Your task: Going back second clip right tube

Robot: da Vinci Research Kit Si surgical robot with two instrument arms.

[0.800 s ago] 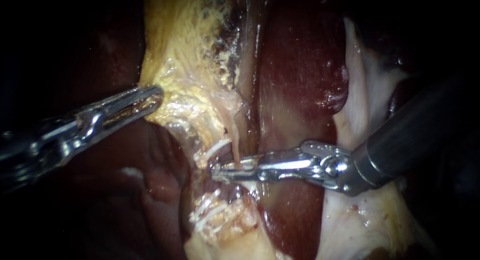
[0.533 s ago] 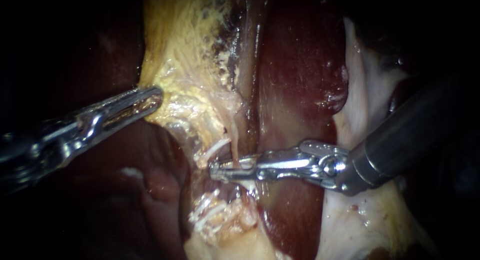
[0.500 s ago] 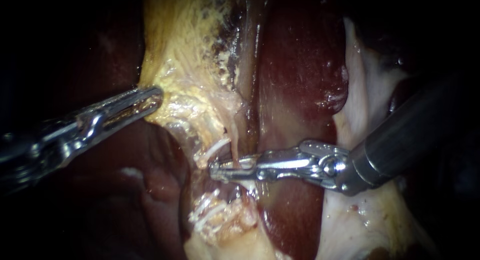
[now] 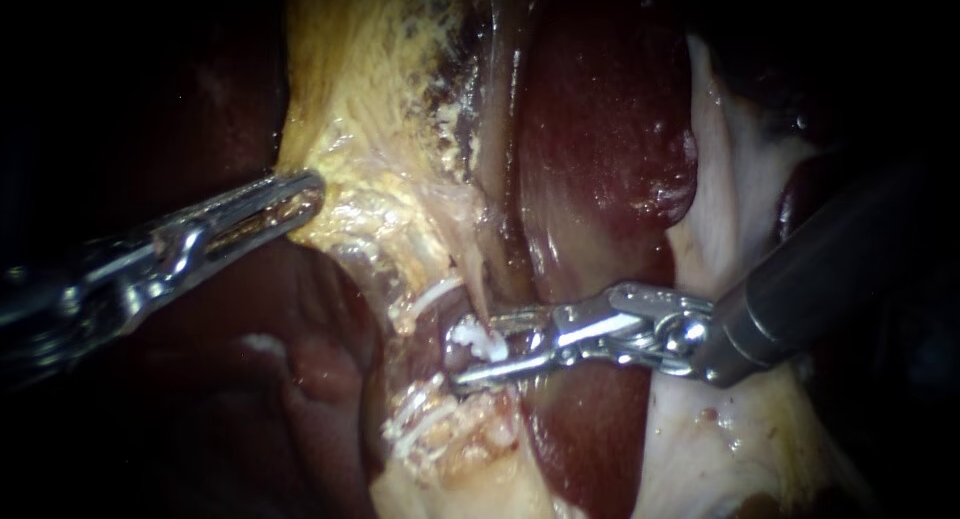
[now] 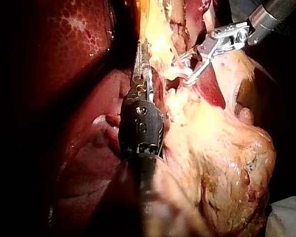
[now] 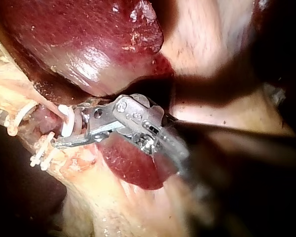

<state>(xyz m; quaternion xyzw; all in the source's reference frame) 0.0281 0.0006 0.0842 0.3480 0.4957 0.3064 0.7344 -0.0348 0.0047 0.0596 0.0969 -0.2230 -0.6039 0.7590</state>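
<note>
My right instrument (image 4: 480, 354) has its 2 jaws parted with a clear gap. The white clip (image 4: 470, 336) lies between them, closed on the thin tube (image 4: 477, 289). To back out well, I judge the jaws should be kept wide and drawn straight off the clip along the shaft's line, without snagging it or tugging the tube. Well beyond the clip, my left instrument (image 4: 305, 194) seems to pinch pale yellow tissue (image 4: 370, 109), jaws closed on it. Its tension should be kept even. To the right of the clip lies the dark liver (image 4: 600, 129).
</note>
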